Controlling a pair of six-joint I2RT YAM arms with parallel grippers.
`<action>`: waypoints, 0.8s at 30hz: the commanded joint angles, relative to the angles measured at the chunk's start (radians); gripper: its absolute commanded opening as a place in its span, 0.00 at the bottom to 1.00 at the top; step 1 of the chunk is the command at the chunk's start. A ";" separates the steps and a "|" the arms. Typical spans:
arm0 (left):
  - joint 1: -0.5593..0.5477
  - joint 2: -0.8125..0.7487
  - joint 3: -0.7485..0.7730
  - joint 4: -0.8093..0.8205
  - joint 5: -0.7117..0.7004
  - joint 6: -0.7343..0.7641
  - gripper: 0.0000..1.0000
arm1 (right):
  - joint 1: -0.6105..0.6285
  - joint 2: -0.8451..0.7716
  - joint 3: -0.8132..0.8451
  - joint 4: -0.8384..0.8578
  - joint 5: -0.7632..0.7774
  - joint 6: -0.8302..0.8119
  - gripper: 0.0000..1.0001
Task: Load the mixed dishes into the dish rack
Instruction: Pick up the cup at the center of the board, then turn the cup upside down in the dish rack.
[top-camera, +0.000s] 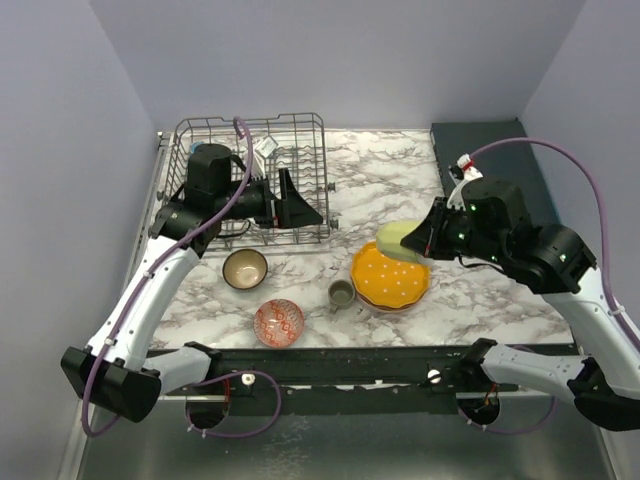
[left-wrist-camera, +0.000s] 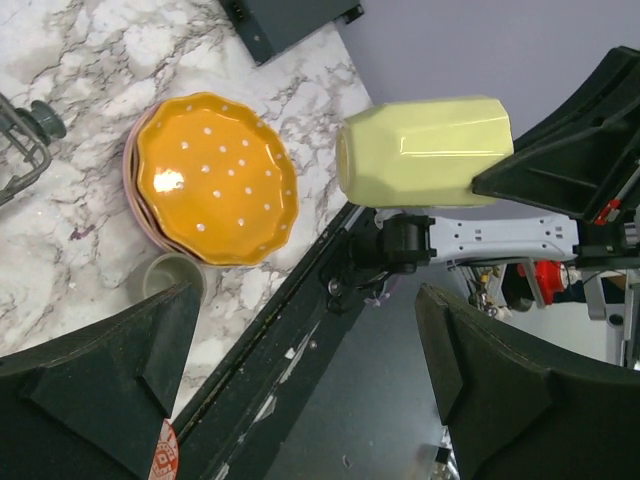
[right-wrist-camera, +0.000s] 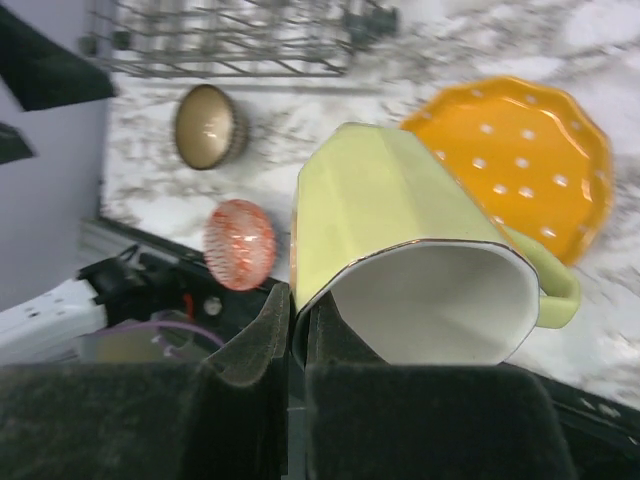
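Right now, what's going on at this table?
The right gripper is shut on the rim of the yellow-green mug, holding it in the air near the orange plate. The left gripper is open, at the dish rack. The dark brown bowl, red-patterned bowl and small grey cup sit on the table, not yet loaded.

small cup (top-camera: 341, 293) just left of stacked plates (top-camera: 385, 280)
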 joint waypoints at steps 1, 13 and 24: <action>-0.004 -0.058 -0.017 0.065 0.079 -0.004 0.99 | 0.005 -0.050 -0.005 0.312 -0.192 -0.039 0.01; -0.004 -0.141 -0.041 0.208 0.175 0.000 0.99 | 0.006 -0.087 -0.078 0.624 -0.439 0.033 0.01; -0.004 -0.169 -0.028 0.285 0.246 0.208 0.99 | 0.005 -0.048 -0.060 0.736 -0.549 0.142 0.01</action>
